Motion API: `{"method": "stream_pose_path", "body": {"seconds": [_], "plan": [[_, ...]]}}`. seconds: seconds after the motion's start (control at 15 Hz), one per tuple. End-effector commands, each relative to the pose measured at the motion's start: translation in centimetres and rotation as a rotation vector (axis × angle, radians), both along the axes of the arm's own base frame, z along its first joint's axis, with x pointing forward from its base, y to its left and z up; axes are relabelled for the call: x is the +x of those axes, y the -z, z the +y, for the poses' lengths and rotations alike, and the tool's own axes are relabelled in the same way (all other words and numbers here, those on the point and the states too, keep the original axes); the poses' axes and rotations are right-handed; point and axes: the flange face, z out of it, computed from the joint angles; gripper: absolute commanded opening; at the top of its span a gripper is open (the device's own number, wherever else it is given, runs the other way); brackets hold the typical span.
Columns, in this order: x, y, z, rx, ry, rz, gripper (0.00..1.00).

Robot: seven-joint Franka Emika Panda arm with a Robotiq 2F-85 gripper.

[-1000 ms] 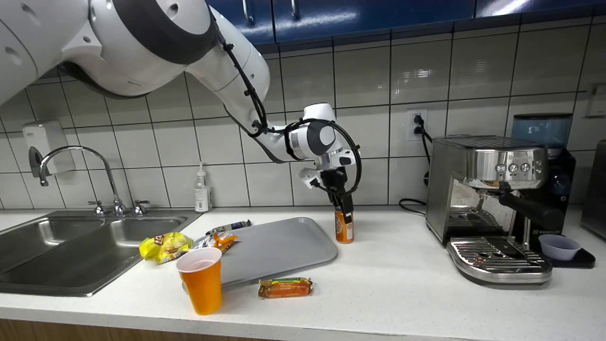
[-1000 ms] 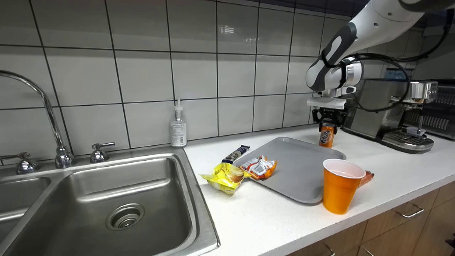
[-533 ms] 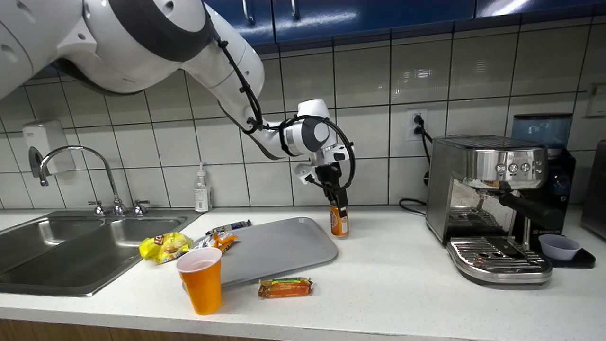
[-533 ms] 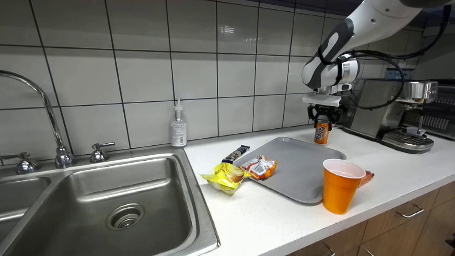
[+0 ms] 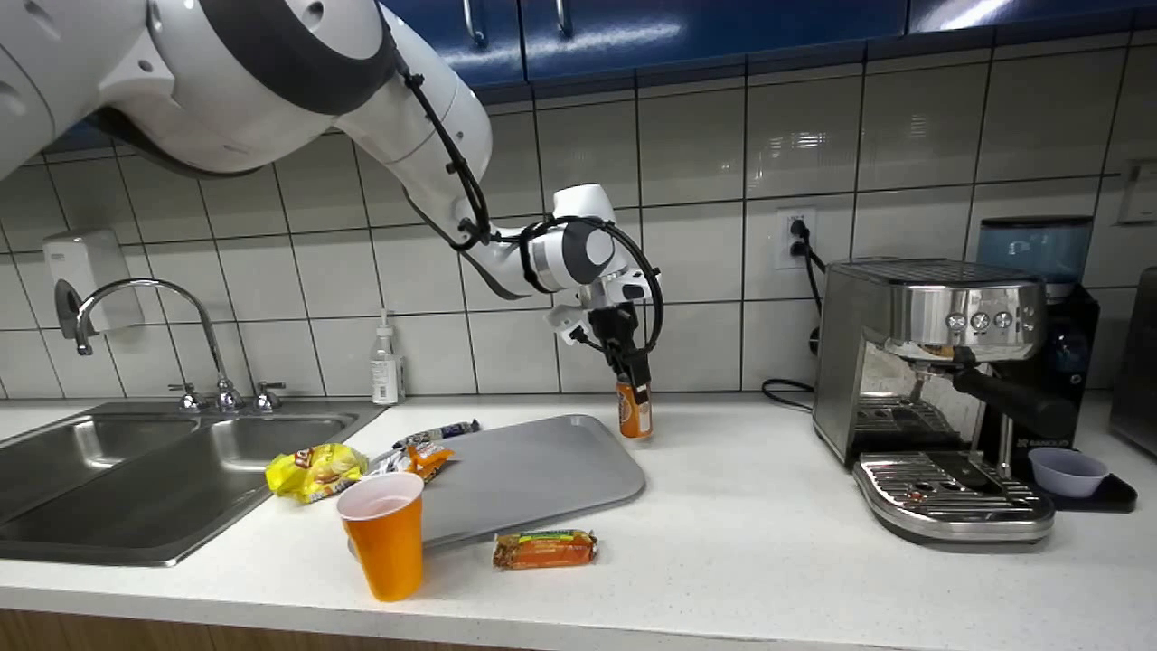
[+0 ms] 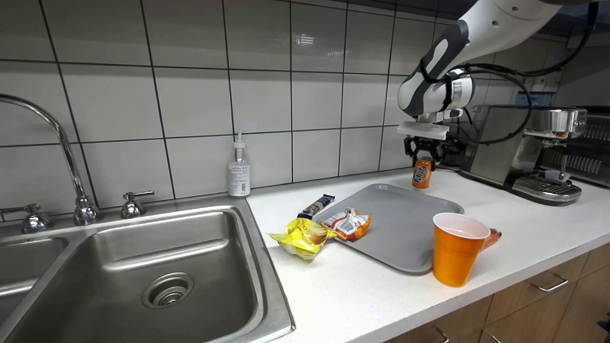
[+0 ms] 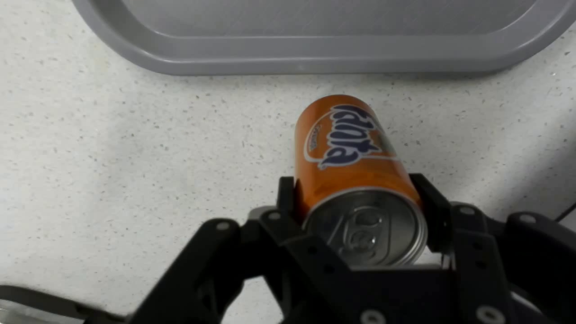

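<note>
My gripper is shut on an orange Fanta can, one finger on each side near its silver top. In both exterior views the gripper points down with the can beneath it. The can is close to upright, tilted slightly. It seems to be a little above the counter. The grey tray lies beside the can; its near edge runs across the top of the wrist view. The can is apart from the tray edge there.
An orange cup and an orange-wrapped bar stand by the tray's front. A yellow packet, an orange-white packet and a dark bar lie at its sink end. The sink and espresso machine flank the counter. A tiled wall rises behind.
In both exterior views the gripper and the held can have moved left and slightly up in the picture, with the can tilting slightly. The tray and other things have stayed put.
</note>
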Motion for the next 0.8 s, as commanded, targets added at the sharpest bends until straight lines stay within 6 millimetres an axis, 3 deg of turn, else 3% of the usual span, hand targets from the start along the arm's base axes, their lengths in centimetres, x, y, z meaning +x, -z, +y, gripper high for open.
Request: {"method": "stream_pose_path", "body": {"seconds": [0.0,0.73], "plan": [[0.3,-1.8,1.6,0.014,-0.009,-0.028,0.38],[1.2,-1.4,8.3,0.021,-0.094,-0.022,0.38]]}}
